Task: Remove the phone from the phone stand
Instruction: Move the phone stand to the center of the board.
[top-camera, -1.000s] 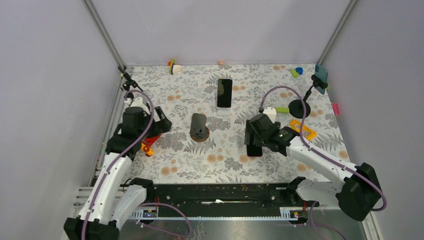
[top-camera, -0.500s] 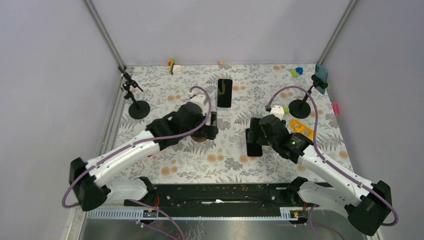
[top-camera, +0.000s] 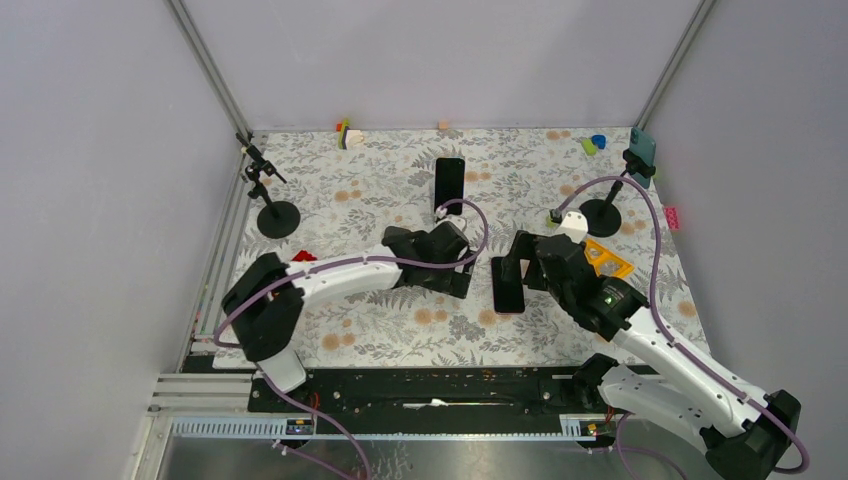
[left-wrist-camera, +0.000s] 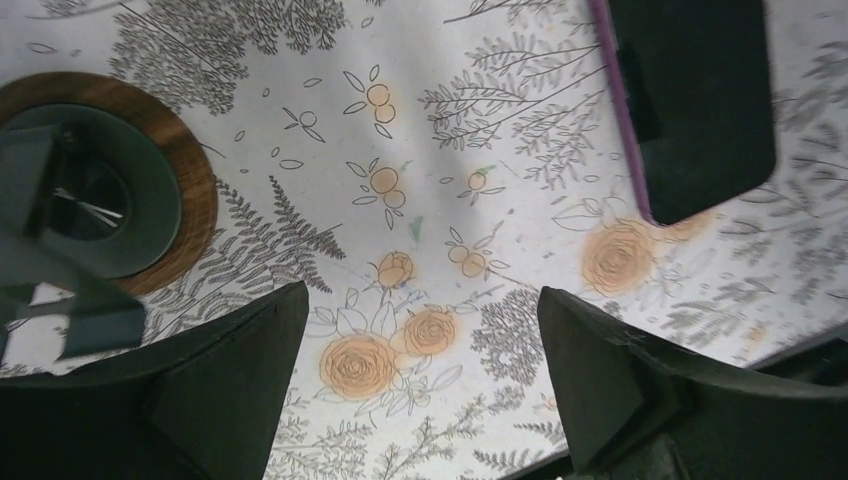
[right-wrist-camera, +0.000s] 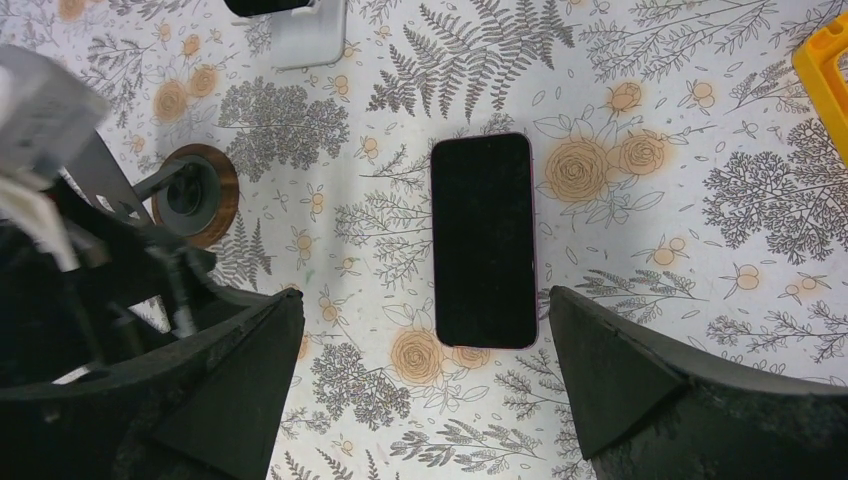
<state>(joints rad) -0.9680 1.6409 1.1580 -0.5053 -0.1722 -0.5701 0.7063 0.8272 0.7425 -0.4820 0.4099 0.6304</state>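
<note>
Phone (right-wrist-camera: 483, 240): flat black glossy slab with rounded corners and a thin purple edge, lying flat on the floral-print table cover (right-wrist-camera: 700, 200), well apart from the phone stand (right-wrist-camera: 195, 195). That stand is a round dark disc on a wood-rimmed base with a dark upright partly out of focus, and it is hidden under the left arm in the top view. Left gripper (left-wrist-camera: 420, 295) and right gripper (right-wrist-camera: 425, 300): matte black wedge fingers spread wide, pinching nothing, the right one above the phone; second phone (top-camera: 449, 185) leans on a white stand (right-wrist-camera: 305, 35), cut off in the right wrist view.
</note>
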